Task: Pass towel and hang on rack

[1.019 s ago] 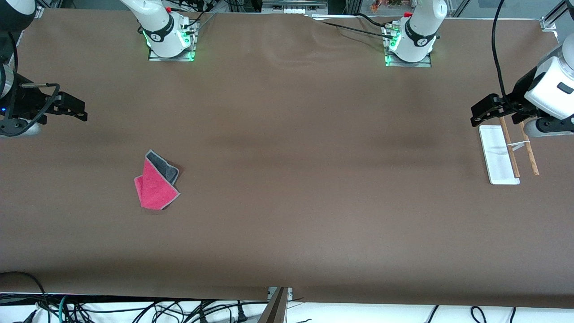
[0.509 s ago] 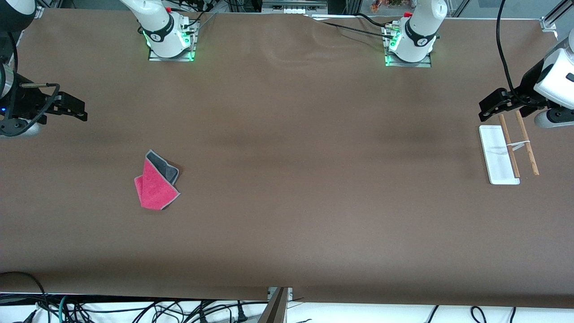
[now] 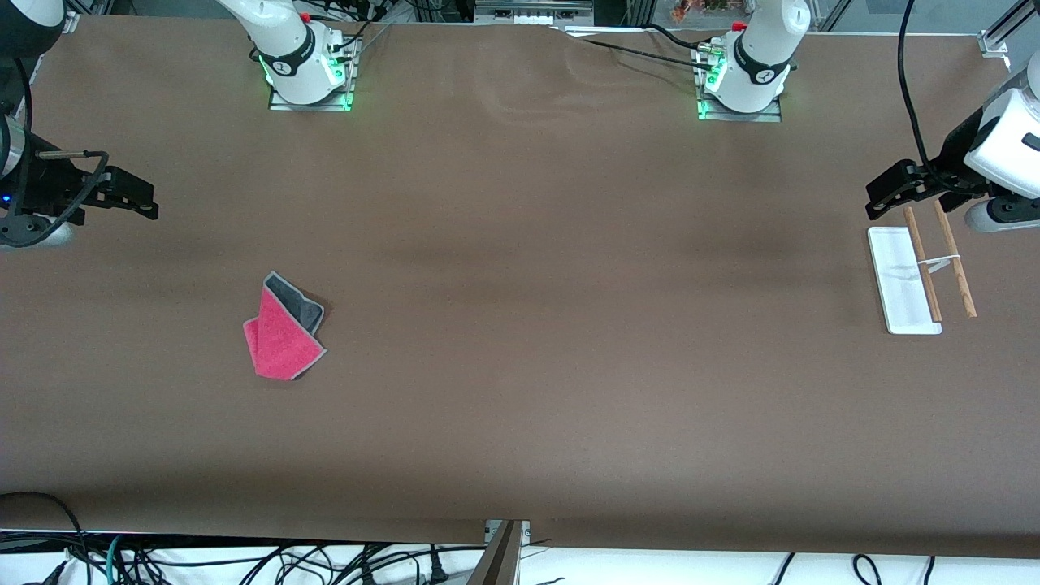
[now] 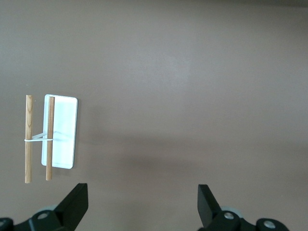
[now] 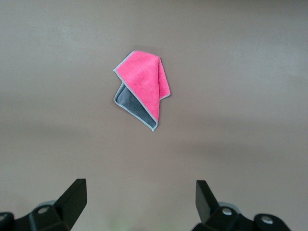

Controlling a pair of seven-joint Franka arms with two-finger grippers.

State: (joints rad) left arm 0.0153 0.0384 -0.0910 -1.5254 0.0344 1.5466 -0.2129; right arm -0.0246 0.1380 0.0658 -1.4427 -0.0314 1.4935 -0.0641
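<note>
The towel [image 3: 284, 329] lies folded on the brown table toward the right arm's end, pink face up with a dark grey flap showing; in the right wrist view the towel [image 5: 142, 89] lies flat with nothing touching it. My right gripper [image 3: 146, 199] [image 5: 139, 187] hangs open and empty over bare table, apart from the towel. The rack [image 3: 900, 284] stands toward the left arm's end, with two brown rods above a white base [image 4: 65, 130]. My left gripper [image 3: 876, 199] [image 4: 142, 191] is open and empty over the table, just off the rods' ends that point toward the robots' bases.
Both arm bases [image 3: 309, 77] [image 3: 743, 81] stand along the table's edge farthest from the front camera. The brown cover [image 3: 528, 97] is slightly wrinkled between them. Cables [image 3: 244, 561] hang below the table's nearest edge.
My left gripper has drawn back from over the rods' ends toward the robots' bases, uncovering them. The right arm and the towel have not moved.
</note>
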